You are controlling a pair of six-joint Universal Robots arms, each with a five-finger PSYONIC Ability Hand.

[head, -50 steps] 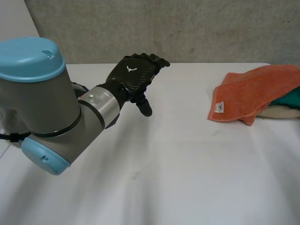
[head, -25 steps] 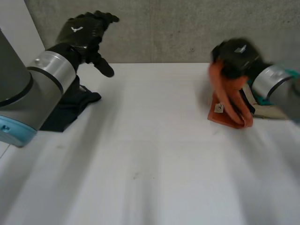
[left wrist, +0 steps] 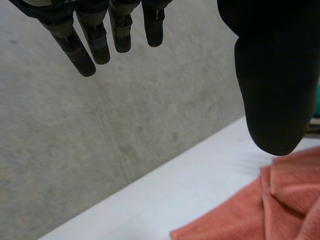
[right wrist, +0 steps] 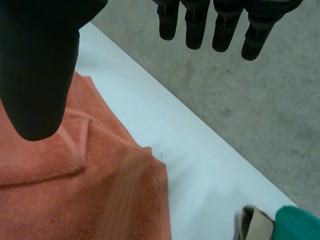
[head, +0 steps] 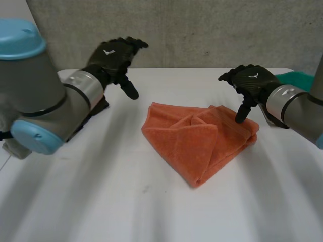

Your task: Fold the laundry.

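Before me a flat white tabletop (head: 166,212) spreads across the lower and middle frame, with a small dark speck (head: 145,190) low, left of centre. Behind it a rough grey concrete wall (head: 202,30) runs along the top, meeting a plain white panel (head: 12,9) at upper left.

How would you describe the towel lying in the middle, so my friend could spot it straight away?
Look at the white table, near its middle, just beside the right hand. The towel lies there in a loose, rumpled heap. It is orange, unlike the green cloth at the table's far right edge.
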